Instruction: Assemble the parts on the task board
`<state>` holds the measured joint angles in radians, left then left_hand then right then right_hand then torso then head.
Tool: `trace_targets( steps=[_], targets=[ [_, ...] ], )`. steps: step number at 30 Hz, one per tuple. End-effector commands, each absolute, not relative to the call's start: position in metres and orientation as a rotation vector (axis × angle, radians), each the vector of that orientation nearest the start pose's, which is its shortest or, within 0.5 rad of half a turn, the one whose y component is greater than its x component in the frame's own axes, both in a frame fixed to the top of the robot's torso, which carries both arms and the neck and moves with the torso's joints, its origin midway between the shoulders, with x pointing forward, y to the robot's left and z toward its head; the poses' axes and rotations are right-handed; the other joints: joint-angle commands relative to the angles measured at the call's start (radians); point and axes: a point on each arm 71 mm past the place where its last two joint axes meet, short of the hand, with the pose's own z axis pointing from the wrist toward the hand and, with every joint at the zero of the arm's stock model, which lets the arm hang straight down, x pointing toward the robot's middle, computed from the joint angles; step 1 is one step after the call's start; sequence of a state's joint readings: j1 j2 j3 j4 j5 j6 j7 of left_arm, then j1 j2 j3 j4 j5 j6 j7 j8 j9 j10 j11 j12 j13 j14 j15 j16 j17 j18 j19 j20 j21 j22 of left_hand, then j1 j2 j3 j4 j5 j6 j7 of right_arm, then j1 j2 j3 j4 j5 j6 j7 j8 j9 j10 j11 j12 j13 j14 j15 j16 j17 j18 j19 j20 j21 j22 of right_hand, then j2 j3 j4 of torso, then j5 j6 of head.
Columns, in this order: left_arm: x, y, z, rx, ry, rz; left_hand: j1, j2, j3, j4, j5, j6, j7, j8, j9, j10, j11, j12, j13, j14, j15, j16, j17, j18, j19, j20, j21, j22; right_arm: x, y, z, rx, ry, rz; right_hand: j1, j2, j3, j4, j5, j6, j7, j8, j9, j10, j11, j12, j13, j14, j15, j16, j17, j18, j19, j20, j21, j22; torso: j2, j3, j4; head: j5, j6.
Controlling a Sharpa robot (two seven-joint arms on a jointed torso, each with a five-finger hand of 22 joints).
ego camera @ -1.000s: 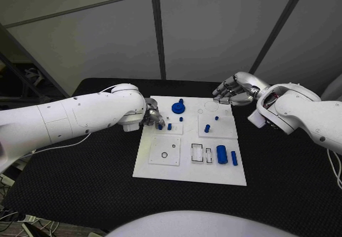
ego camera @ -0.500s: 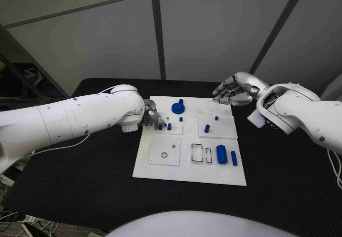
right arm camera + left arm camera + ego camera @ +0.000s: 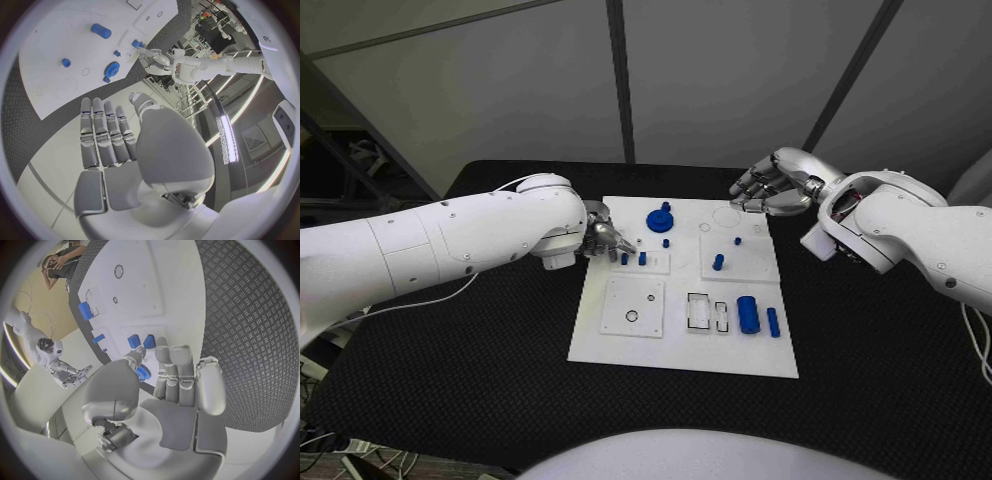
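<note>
The white task board (image 3: 682, 350) lies mid-table. My left hand (image 3: 606, 240) hovers at its left edge, fingers curled and thumb reaching to two short blue pegs (image 3: 623, 258) (image 3: 642, 257) standing in a small raised plate. In the left wrist view that hand (image 3: 178, 385) holds nothing; the pegs (image 3: 133, 342) stand just past its fingertips, and the blue gear (image 3: 142, 374) shows through the gap beside the thumb. The gear (image 3: 661, 218) sits at the board's back. My right hand (image 3: 769, 188) hangs empty above the board's back right corner, fingers straight (image 3: 109, 132).
A thick blue cylinder (image 3: 749, 313) and a slim blue bar (image 3: 773, 320) lie at the board's front right. A blue peg (image 3: 718, 261) stands mid-board, with smaller ones (image 3: 666, 241) (image 3: 736, 240) behind it. Black table (image 3: 473, 380) surrounds the board.
My left hand's fingertips have stayed close to the two pegs. The right hand has not moved.
</note>
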<state>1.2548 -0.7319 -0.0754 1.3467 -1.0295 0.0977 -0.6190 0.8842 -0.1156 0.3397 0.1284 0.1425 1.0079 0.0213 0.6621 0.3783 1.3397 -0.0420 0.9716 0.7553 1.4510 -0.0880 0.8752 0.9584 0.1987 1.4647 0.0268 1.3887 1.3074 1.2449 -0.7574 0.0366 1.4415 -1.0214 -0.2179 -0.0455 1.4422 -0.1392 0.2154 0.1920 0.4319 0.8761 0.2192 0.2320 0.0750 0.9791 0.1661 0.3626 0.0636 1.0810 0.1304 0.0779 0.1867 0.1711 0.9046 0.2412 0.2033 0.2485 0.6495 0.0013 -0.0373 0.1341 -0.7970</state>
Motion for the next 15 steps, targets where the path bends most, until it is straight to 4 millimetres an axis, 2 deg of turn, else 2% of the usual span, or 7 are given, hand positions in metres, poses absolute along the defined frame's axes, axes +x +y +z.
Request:
trace_targets(
  steps=[1,7,10,11,13,14,15],
  targets=[
    [0.516,0.223,-0.216,-0.429,2.192,-0.365,0.005,0.002,-0.027,0.005,0.000,-0.015,0.011,-0.011,-0.004,-0.027,0.006,-0.032,-0.035,0.002,0.000,0.000,-0.001,-0.143,0.018,-0.005,-0.032,0.052,0.516,-0.179,-0.146,0.188,1.736,0.951,-0.001,0.000,0.004,-0.001,0.005,0.005,0.003,0.001,-0.002,-0.002,-0.004,0.000,-0.001,0.004,-0.001,-0.001,-0.002,0.010,0.006,0.000,-0.006,-0.001,0.000,0.0000,0.0004,-0.001,0.001],
    [0.519,0.228,-0.211,-0.511,2.117,-0.443,0.022,-0.004,-0.077,0.018,0.004,-0.033,0.019,-0.022,-0.009,-0.054,0.013,-0.065,-0.073,0.001,0.004,-0.002,-0.001,-0.136,0.006,-0.002,-0.064,0.025,0.516,-0.179,-0.146,0.189,1.736,0.950,-0.001,0.000,0.004,-0.001,0.005,0.005,0.003,0.001,-0.002,-0.002,-0.004,0.000,-0.001,0.004,-0.001,-0.001,-0.002,0.010,0.006,0.000,-0.006,-0.001,0.001,0.0001,0.0006,-0.002,0.001],
    [0.520,0.231,-0.208,-0.528,2.078,-0.474,0.051,-0.001,-0.100,0.016,0.009,-0.053,0.027,-0.033,-0.014,-0.089,0.020,-0.111,-0.129,-0.001,0.009,-0.008,-0.005,-0.124,-0.015,0.002,-0.118,-0.023,0.516,-0.179,-0.146,0.189,1.736,0.950,-0.001,0.000,0.004,-0.001,0.005,0.005,0.003,0.001,-0.002,-0.002,-0.004,0.000,-0.001,0.004,-0.001,-0.001,-0.002,0.010,0.006,0.000,-0.006,-0.001,0.001,0.0004,0.0006,-0.001,0.001],
    [0.520,0.231,-0.207,-0.532,2.061,-0.491,0.073,-0.001,-0.106,0.010,0.012,-0.075,0.036,-0.045,-0.020,-0.117,0.028,-0.142,-0.160,-0.011,0.014,-0.029,-0.021,-0.114,-0.036,0.006,-0.166,-0.067,0.516,-0.179,-0.146,0.189,1.736,0.950,-0.001,0.000,0.004,-0.001,0.005,0.005,0.003,0.001,-0.002,-0.002,-0.004,0.000,-0.001,0.004,-0.001,-0.001,-0.002,0.010,0.006,0.000,-0.006,-0.001,0.001,0.0006,0.0004,-0.001,0.001],
    [0.521,0.231,-0.204,-0.531,2.025,-0.540,0.124,0.003,-0.113,-0.009,0.014,-0.123,0.061,-0.073,-0.034,-0.168,0.050,-0.168,-0.175,-0.055,0.033,-0.111,-0.084,-0.091,-0.091,0.019,-0.285,-0.170,0.516,-0.180,-0.146,0.190,1.735,0.949,-0.001,0.000,0.004,-0.001,0.005,0.005,0.003,0.001,-0.002,-0.002,-0.004,0.000,-0.001,0.004,-0.001,-0.001,-0.002,0.010,0.006,0.000,-0.006,-0.001,0.001,0.0004,0.0004,-0.002,0.002],
    [0.521,0.229,-0.202,-0.523,2.006,-0.572,0.156,0.005,-0.112,-0.022,0.014,-0.144,0.074,-0.087,-0.043,-0.196,0.062,-0.181,-0.182,-0.093,0.044,-0.176,-0.132,-0.076,-0.133,0.028,-0.370,-0.242,0.516,-0.180,-0.146,0.190,1.734,0.949,-0.001,0.000,0.004,-0.001,0.006,0.005,0.003,0.001,-0.002,-0.003,-0.004,0.000,-0.001,0.004,-0.001,-0.001,-0.002,0.010,0.006,0.000,-0.007,-0.002,0.001,0.0004,0.0001,-0.003,0.004],
    [0.522,0.227,-0.200,-0.511,1.986,-0.606,0.197,0.007,-0.104,-0.042,0.015,-0.169,0.089,-0.105,-0.054,-0.243,0.077,-0.205,-0.193,-0.148,0.059,-0.248,-0.182,-0.052,-0.211,0.038,-0.516,-0.364,0.516,-0.180,-0.146,0.190,1.734,0.949,-0.001,0.000,0.004,-0.001,0.006,0.005,0.003,0.001,-0.002,-0.003,-0.004,0.000,-0.001,0.004,-0.001,-0.001,-0.002,0.010,0.006,0.000,-0.007,-0.002,0.001,0.0008,-0.0002,-0.004,0.004]
  ],
)
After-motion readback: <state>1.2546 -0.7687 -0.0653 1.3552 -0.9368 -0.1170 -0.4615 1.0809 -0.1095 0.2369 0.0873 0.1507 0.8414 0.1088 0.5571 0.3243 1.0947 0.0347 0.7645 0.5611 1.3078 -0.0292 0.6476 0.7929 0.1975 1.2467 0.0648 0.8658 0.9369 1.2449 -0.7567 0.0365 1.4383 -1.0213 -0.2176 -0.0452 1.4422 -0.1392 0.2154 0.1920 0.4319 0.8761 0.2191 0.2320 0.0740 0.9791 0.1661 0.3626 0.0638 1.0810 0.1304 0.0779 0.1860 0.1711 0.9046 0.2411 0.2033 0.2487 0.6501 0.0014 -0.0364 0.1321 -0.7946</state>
